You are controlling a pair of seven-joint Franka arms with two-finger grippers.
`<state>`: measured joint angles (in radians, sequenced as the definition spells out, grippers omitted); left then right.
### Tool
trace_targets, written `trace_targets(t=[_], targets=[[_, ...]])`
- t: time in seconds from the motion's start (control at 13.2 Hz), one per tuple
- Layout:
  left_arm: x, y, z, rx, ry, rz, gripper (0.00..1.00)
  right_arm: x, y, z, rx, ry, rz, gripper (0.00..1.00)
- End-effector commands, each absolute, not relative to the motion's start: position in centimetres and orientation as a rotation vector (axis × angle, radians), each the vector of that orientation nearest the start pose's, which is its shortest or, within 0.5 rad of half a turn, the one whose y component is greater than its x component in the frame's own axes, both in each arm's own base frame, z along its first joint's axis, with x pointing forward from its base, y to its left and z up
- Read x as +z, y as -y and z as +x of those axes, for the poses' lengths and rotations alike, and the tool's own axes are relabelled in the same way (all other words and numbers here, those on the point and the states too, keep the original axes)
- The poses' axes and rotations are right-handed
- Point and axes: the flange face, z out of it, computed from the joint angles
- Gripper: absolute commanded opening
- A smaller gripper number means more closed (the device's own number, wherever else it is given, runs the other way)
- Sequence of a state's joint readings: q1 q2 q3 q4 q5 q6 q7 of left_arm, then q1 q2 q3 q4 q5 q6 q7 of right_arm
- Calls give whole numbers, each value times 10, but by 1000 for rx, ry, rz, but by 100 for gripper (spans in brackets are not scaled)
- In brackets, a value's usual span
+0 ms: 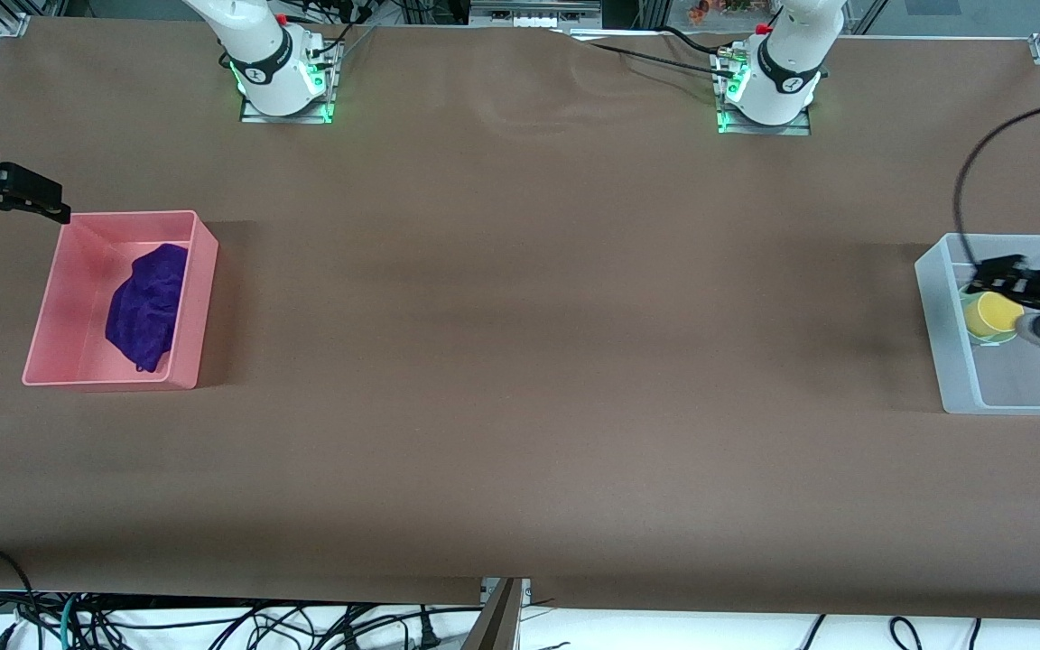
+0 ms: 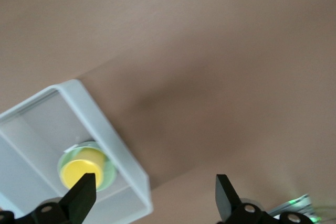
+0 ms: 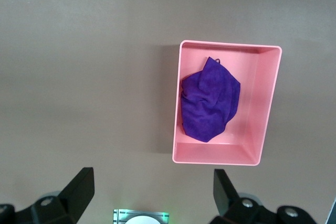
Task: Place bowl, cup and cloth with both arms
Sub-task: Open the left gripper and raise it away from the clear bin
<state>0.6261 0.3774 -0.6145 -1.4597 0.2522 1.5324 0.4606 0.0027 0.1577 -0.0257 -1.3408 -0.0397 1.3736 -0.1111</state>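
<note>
The left gripper (image 2: 153,198) hangs over the clear bin (image 1: 944,307), jaws spread wide and holding nothing. Below those jaws the cup (image 1: 989,311) sits in what looks like the bowl (image 2: 107,174), inside that bin. The right gripper (image 1: 28,200) hovers beside the pink bin (image 1: 195,298), jaws also spread; the cloth (image 1: 148,305) lies bunched in that bin on the brown surface (image 1: 520,361).

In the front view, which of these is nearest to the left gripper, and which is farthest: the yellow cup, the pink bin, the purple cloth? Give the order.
Measured from the left gripper, fingers open, over the clear bin:
1. Yellow cup, nested in the green bowl in that bin, just under the gripper.
2. Purple cloth, at the right arm's end of the table.
3. Pink bin holding it; too close to the cloth to rank firmly.
</note>
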Motion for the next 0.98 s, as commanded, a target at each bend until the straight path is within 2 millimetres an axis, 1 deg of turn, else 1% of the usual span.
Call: trace_targets(t=[0.0,0.08,0.15,0.23,0.3,0.38,0.45,0.53,0.61,0.68,0.76,0.91], targets=[[510,-18,611,369,-546,-3015,100,629,15,581,185,112,-3177,100],[516,16,608,355,-526,-2995,100,630,16,581,182,110,-3177,100],[528,39,602,331,-491,-2960,100,630,16,581,182,110,-3177,100],[540,57,594,310,-496,-2946,100,630,14,581,182,112,-3177,100],[552,58,587,285,-463,-2980,100,630,14,581,182,112,-3177,100],[561,61,578,264,-433,-3024,100,630,14,581,182,112,-3177,100],[570,53,571,234,-384,-3057,100,630,14,581,182,112,-3177,100],[579,44,562,145,-324,-3087,100,630,14,581,182,112,-3177,100],[580,39,549,54,-247,-3114,100,630,14,581,182,112,-3177,100],[573,38,535,-14,-199,-3123,100,630,14,581,182,112,-3177,100],[571,39,527,-34,-202,-3108,100,630,15,581,182,112,-3178,100],[569,38,527,-22,-202,-3115,100,629,14,581,185,112,-3177,100]])
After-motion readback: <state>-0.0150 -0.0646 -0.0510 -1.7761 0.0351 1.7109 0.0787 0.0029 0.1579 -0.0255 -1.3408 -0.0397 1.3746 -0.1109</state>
